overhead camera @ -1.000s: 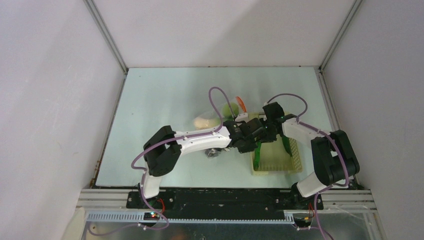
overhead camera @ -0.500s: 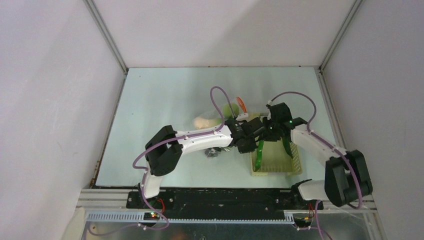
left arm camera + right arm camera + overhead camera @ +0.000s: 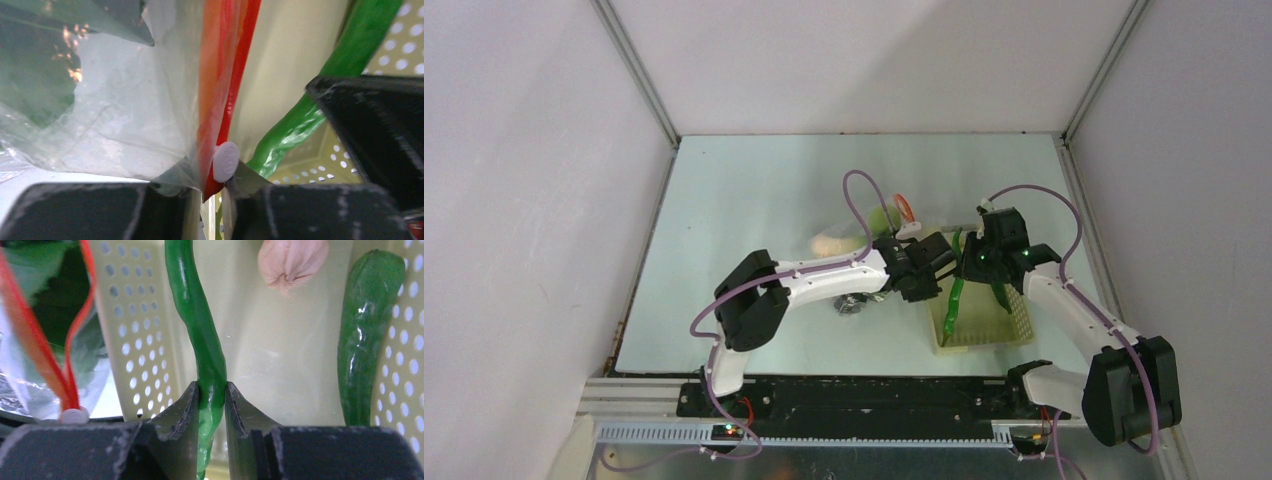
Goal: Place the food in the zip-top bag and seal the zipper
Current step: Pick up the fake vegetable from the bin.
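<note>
Clamping the long green pepper a little way in from one end, the right gripper has both fingers pressed flat against its skin; the rest of the pepper runs out over the pale yellow basket, and I cannot tell whether its far end rests on the floor of it; deeper in the basket lie a second dark green pod and a pinkish bulb.

Just beside the basket's perforated wall stands the zip-top bag, its clear plastic crinkled and something leafy and green already inside; the left gripper is at the bag's mouth, with the end of the zipper and the white slider tab lying in the narrow gap between its fingers; whether it pinches the strip or has let go I cannot tell.

The step in hand appears to be loading the pepper; sealing is not yet begun, since the two orange-red strips stand apart in the right wrist view.

Next, I judge, the pepper must be lifted clear of the basket wall and turned to enter the mouth end-first, being too long to go in crosswise; the left side would need a firm hold on the rim so the mouth stays spread and the bag does not slide.
</note>
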Action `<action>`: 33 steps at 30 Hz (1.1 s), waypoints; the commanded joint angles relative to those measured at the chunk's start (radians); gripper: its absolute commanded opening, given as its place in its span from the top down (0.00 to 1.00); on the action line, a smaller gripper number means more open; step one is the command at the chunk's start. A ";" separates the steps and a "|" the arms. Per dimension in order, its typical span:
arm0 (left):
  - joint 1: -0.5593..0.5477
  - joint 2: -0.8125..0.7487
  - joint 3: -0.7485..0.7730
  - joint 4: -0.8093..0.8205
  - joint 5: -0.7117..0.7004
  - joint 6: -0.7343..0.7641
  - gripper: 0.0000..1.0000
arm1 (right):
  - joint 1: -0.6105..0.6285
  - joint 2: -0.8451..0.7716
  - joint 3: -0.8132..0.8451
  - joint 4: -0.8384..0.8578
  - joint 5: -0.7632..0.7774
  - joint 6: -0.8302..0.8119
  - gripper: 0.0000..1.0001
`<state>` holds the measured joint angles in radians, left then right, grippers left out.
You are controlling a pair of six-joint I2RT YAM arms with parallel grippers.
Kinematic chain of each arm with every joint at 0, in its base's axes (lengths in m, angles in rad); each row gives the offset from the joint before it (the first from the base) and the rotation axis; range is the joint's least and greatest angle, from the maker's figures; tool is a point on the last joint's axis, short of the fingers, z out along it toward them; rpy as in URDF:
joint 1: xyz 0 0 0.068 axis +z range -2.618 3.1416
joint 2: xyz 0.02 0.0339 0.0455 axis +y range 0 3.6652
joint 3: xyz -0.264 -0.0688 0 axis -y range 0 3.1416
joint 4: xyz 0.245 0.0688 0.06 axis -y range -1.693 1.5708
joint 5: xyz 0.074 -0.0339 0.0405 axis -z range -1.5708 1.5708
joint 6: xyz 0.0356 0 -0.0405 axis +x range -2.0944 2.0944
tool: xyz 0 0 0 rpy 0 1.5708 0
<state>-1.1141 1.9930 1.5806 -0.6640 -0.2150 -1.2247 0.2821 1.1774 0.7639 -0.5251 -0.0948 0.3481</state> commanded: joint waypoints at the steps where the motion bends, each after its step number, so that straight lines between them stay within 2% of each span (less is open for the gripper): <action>1: 0.009 -0.071 0.006 0.047 -0.084 0.018 0.68 | -0.010 -0.013 -0.014 -0.018 0.026 0.019 1.00; 4: -0.003 -0.099 0.000 0.048 -0.094 0.034 0.60 | -0.013 -0.043 -0.014 0.021 0.060 0.043 1.00; 9: -0.019 -0.144 -0.003 0.061 -0.095 0.062 0.38 | -0.012 -0.113 -0.014 0.085 0.136 0.063 1.00; 14: -0.034 -0.186 -0.005 0.070 -0.088 0.093 0.24 | -0.012 -0.197 -0.033 0.159 0.241 0.071 1.00; 20: -0.048 -0.271 -0.014 0.078 -0.096 0.152 0.01 | -0.015 -0.314 -0.040 0.227 0.262 0.032 1.00; 25: -0.048 -0.366 -0.049 0.092 -0.125 0.203 0.00 | -0.019 -0.394 -0.040 0.214 0.210 -0.034 1.00; 30: -0.035 -0.468 -0.077 0.024 -0.223 0.247 0.00 | -0.039 -0.447 -0.041 0.170 0.123 -0.064 1.00; 33: 0.023 -0.525 -0.121 0.034 -0.198 0.263 0.00 | -0.049 -0.462 -0.041 0.154 0.046 -0.097 1.00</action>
<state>-1.1473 1.5589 1.5051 -0.6201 -0.3618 -1.0180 0.2474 0.7444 0.7197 -0.3645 0.0555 0.3115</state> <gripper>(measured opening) 0.996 0.249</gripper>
